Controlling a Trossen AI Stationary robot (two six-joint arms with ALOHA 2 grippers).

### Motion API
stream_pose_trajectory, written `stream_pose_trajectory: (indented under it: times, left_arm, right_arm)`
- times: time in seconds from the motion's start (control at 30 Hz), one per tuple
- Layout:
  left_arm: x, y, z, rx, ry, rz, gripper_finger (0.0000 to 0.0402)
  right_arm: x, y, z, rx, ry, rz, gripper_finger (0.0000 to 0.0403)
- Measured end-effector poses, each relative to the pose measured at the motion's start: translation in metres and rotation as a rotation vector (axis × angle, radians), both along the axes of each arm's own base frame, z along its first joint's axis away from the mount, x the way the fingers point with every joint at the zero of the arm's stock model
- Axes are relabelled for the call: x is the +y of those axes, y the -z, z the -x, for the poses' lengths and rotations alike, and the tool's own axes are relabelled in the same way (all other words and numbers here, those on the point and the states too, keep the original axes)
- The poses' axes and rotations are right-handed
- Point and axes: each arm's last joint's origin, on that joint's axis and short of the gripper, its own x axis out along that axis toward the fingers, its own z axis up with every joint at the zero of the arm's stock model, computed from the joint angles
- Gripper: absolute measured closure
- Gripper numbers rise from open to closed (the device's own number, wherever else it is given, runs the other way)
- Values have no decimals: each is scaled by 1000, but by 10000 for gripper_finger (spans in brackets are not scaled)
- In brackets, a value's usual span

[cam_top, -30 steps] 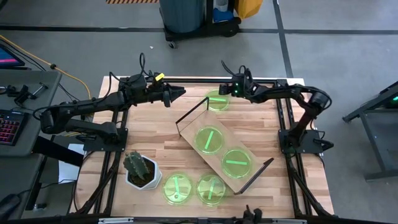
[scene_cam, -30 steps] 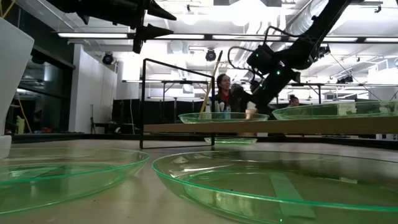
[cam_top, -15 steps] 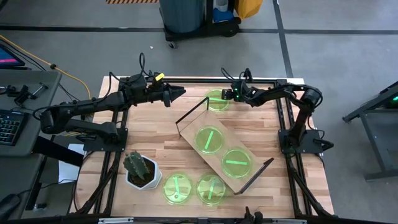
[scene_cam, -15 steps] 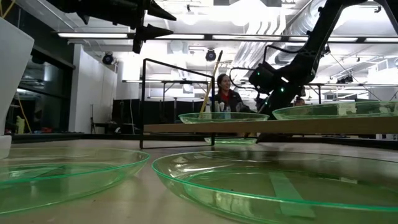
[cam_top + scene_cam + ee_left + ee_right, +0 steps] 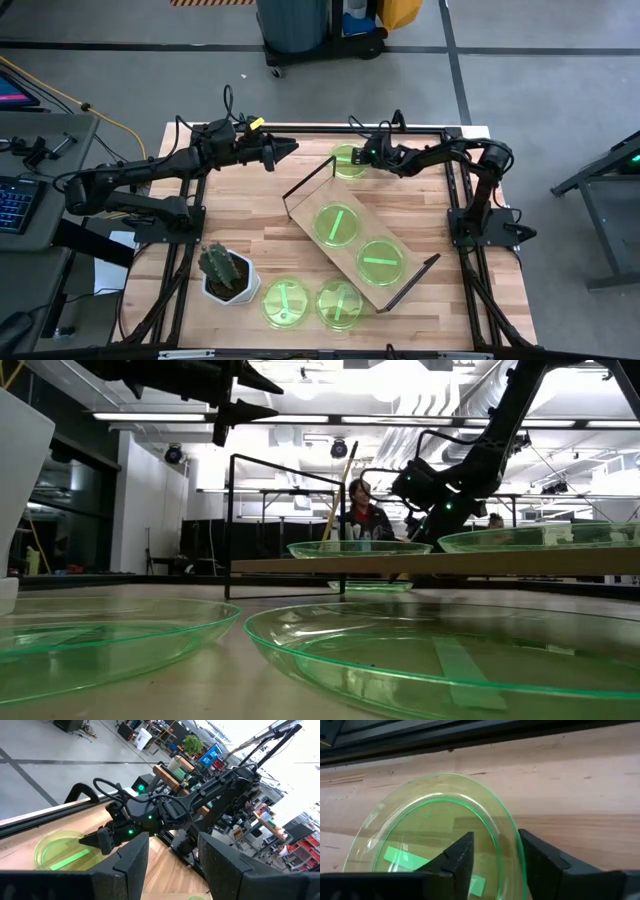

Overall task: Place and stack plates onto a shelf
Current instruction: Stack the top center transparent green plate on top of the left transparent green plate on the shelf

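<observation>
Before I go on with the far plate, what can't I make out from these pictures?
- Whether the right gripper pinches the far plate rim: its fingers straddle it in the right wrist view; the contact is cut off.
- Far plate, low view: mostly hidden behind the shelf.
- Left gripper, high view: fingers too small; left wrist view shows a gap.
</observation>
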Motion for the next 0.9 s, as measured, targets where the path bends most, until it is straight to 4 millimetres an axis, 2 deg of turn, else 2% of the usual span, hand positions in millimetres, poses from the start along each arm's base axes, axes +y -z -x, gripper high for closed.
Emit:
stream_pose_trajectory:
  times: [0.07,0.2,0.23,0.37,0.53,0.7,0.9]
  left_arm:
    - [0,0,0,0,0,0,241]
    - [0,0,0,4,1,-12,241]
    - [0,0,0,5,1,-16,241]
    - [0,0,0,6,1,-17,241]
    - [0,0,0,4,1,-17,241]
    - [0,0,0,2,0,-17,241]
    - [0,-1,0,-5,-7,-14,241]
  right_arm:
    - [1,1,1,9,12,-19,290]
    - [3,4,4,36,27,-59,382]
    - [3,3,5,34,21,-70,391]
    - [1,-4,11,27,-16,-121,398]
    - [-1,-23,24,48,-109,-128,402]
    - [-6,-45,35,47,-201,-99,403]
    - [-2,-58,49,4,-251,-72,403]
